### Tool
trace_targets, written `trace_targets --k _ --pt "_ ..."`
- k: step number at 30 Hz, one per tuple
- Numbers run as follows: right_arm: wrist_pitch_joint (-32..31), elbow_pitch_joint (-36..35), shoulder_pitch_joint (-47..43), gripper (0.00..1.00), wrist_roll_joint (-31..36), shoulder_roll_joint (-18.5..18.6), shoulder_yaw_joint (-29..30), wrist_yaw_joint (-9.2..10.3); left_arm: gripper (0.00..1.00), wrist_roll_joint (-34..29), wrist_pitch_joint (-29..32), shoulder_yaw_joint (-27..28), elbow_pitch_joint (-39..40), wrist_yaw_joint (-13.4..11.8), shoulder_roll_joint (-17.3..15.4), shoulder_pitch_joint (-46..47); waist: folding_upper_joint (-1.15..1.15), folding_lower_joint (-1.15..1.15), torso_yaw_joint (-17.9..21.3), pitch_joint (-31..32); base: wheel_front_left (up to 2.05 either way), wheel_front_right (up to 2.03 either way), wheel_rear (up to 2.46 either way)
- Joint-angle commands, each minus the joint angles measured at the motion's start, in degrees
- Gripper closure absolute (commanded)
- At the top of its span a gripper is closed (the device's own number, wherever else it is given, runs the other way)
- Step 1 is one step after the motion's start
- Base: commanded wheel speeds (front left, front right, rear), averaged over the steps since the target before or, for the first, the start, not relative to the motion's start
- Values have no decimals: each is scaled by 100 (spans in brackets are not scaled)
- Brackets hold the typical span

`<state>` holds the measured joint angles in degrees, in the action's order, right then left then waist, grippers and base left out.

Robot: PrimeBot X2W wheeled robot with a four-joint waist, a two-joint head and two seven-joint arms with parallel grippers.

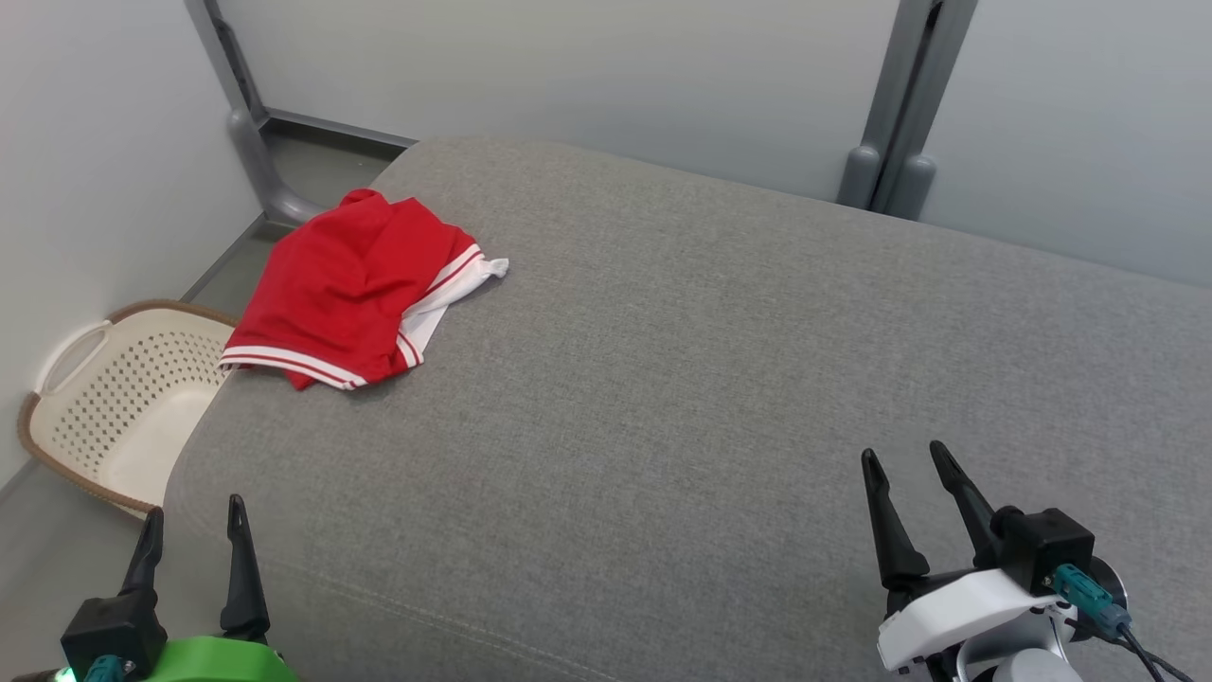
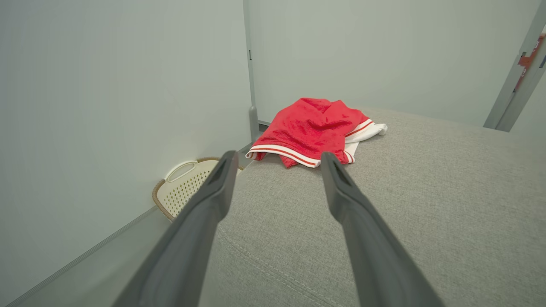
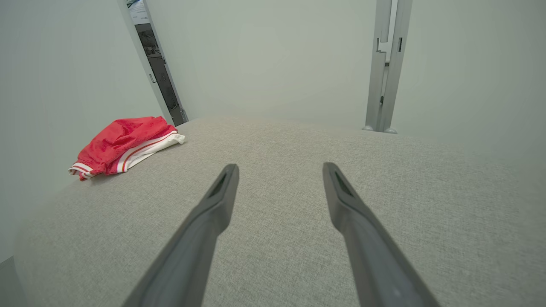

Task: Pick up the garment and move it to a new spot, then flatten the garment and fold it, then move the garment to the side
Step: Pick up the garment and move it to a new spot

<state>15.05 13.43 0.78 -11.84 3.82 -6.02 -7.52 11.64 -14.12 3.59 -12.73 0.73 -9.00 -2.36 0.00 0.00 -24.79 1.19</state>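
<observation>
You get bright, even, soft light. Faint shadow under the garment (image 1: 346, 294). Wrist views bend at edges; fingers (image 2: 371, 256) go soft low down. Head view sharp.

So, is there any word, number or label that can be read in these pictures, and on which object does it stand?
No text can be read.
Orange sticker on the grey post: marks too blurred to read.
Red garment: no print visible.
</observation>
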Motion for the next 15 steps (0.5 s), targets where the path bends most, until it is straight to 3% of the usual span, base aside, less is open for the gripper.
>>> trace_targets --k 1,15 --pt "17 12 80 0 61 3 3 7 0 79 -10 18 10 -32 -27 -62 0 0 -202 -104 0 0 0" --pt "17 52 176 0 42 51 -81 7 0 149 -58 35 -45 -91 -17 70 0 0 -116 -188 0 0 0"
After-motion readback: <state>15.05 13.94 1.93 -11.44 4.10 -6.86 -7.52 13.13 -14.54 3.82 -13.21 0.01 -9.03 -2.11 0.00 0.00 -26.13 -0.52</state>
